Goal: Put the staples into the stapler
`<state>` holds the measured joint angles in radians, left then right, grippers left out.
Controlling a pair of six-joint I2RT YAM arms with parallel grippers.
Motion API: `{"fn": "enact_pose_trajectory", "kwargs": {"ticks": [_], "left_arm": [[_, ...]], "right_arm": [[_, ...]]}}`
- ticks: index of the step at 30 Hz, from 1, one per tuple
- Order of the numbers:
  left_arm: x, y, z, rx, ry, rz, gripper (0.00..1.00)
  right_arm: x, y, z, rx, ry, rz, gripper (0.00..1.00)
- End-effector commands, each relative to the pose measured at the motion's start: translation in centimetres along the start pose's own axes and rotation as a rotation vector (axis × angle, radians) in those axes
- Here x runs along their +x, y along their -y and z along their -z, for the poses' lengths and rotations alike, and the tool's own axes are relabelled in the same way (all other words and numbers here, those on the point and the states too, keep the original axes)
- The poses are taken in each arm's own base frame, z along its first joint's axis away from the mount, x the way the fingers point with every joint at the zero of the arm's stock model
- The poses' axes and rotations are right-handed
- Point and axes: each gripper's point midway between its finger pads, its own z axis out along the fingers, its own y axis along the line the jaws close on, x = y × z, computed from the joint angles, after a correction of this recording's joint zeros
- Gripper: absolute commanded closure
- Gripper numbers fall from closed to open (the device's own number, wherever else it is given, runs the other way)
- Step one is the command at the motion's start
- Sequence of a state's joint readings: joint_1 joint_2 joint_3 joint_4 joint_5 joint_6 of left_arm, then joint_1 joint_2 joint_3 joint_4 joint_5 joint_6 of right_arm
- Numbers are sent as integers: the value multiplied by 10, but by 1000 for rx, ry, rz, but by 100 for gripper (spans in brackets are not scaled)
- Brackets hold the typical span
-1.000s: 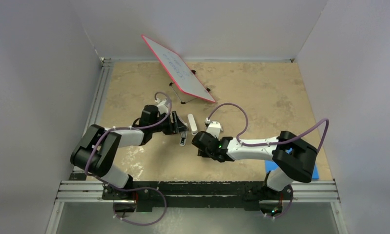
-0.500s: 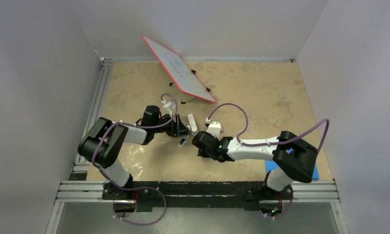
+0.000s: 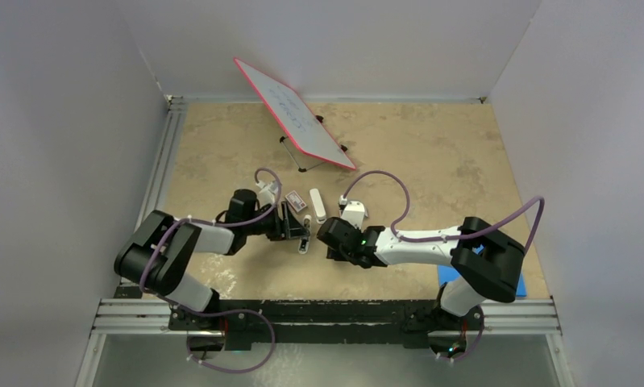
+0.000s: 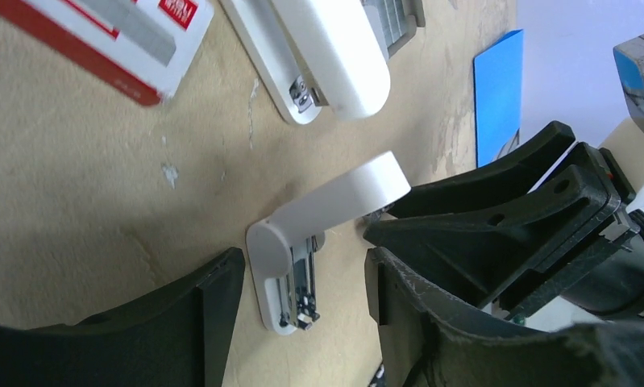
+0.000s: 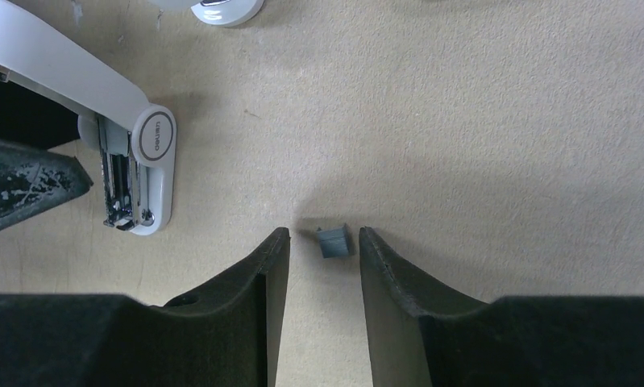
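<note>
The stapler (image 4: 338, 193) lies near the middle of the tan table (image 3: 431, 161), its white lid swung up and the metal channel inside laid bare. The left claw (image 4: 302, 262) is spread around it, one finger (image 4: 209, 318) just beside the base and the other (image 4: 399, 314) a little off, so neither presses on it. Just beyond, on the far side, the red and white box of staples (image 4: 117, 36) lies flat on the table, and beside it is a second white stapler (image 4: 334, 48), shut.

To the right of the open stapler the right claw (image 5: 322, 242) is down at the table. Its fingers are parted with a small grey block (image 5: 333, 241) between them — it looks like a short strip of staples — and a gap shows on either side.

Further out, a red-framed whiteboard (image 3: 294, 113) leans tilted on its stand towards the back. A blue pad (image 3: 445, 276) lies at the near right, mostly under the right arm.
</note>
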<state>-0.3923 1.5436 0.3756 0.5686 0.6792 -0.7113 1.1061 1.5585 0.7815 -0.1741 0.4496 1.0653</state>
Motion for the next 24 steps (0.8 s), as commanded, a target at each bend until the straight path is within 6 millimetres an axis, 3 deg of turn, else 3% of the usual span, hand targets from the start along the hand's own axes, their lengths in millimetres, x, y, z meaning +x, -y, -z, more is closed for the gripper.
{"fn": "enact_pose_trajectory", "kwargs": {"ticks": [1,8,19,24], "left_arm": [[7,0,8,-32,2,116,43],[23,11,16,9,-31,195,45],[45,24,3,59,-118,249,53],[39,11,1,-39,-78,272,54]], "right_arm": [[0,-1,4,12,-11,21,60],[-1,-1,5,23,-24,81,61],[-3,-3,0,41,-35,137,65],[-9,-7,1,34,-24,149,65]]}}
